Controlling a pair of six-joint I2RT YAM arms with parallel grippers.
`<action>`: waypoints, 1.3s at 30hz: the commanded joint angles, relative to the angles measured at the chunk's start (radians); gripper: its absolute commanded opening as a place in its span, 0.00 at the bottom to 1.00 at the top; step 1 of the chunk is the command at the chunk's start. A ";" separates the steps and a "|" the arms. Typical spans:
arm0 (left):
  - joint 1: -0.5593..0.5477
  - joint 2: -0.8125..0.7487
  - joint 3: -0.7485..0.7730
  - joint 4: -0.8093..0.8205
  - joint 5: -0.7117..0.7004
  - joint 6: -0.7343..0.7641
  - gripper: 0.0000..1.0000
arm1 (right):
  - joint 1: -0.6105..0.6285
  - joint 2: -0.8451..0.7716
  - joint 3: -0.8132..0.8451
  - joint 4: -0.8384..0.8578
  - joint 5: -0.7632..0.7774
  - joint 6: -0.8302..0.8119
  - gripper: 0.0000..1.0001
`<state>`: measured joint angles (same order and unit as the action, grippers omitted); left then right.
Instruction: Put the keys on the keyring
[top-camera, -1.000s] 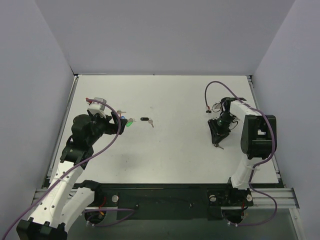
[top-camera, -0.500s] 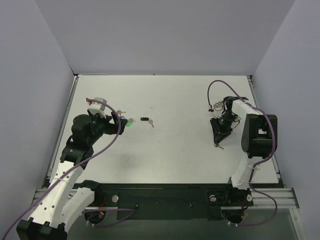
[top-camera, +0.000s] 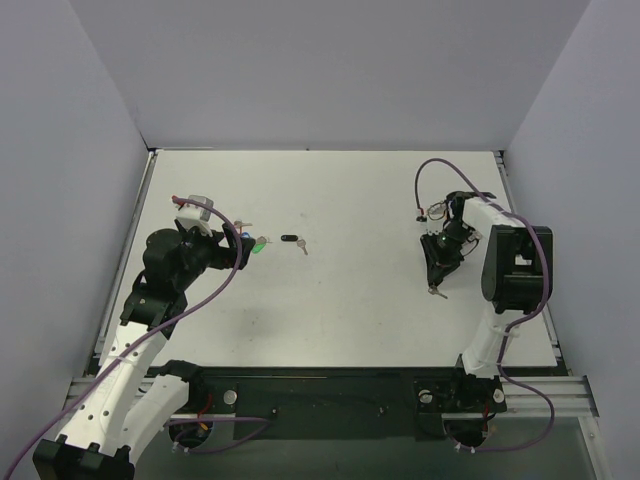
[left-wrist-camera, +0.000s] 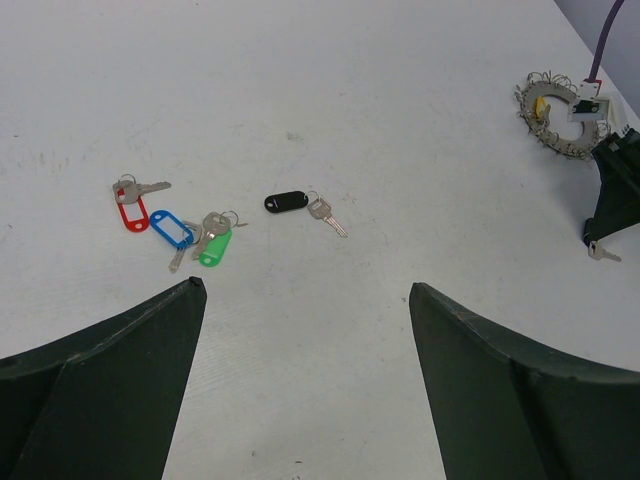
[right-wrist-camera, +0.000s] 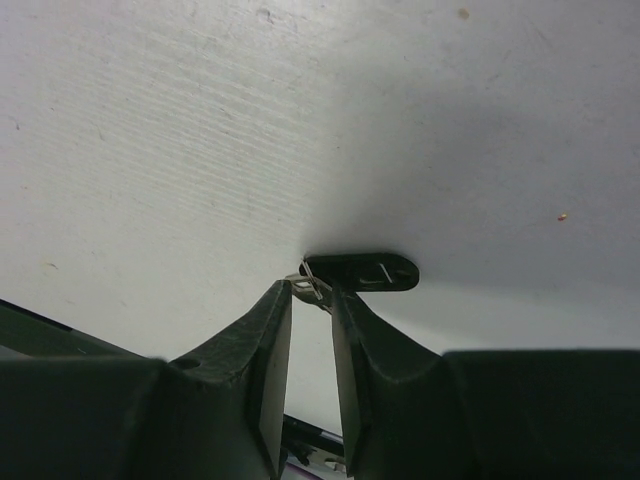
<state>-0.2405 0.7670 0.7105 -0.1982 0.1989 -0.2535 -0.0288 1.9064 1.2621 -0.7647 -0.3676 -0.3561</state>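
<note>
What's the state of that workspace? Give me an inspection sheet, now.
Surface: white table, faint scuffs.
Job's things: four loose keys, tagged red, blue, green, black, mid-table; keyring by the right arm, carrying a yellow tag.
Clutter: nothing seen.
End effectors: left end effector open, empty; right end effector pinching the ring of a fifth, black-tagged key.
Cables: purple cables along both arms.
Surroundings: plain grey walls.

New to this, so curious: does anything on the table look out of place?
Nothing is broken or spilled. One black-tagged key sits alone at the right tool near the keyring, far from the red tag, blue tag, green tag and second black tag.
</note>
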 joint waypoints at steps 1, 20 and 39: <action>-0.002 -0.011 0.017 0.054 0.016 0.011 0.93 | 0.013 0.020 0.034 -0.051 0.002 0.008 0.19; -0.002 -0.012 0.018 0.054 0.020 0.010 0.93 | 0.023 0.043 0.049 -0.058 0.027 0.012 0.06; -0.003 -0.014 0.018 0.056 0.022 0.011 0.93 | 0.049 0.027 0.049 -0.058 0.006 0.003 0.00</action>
<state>-0.2405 0.7666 0.7105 -0.1978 0.2070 -0.2535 0.0185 1.9549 1.2869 -0.7681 -0.3492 -0.3428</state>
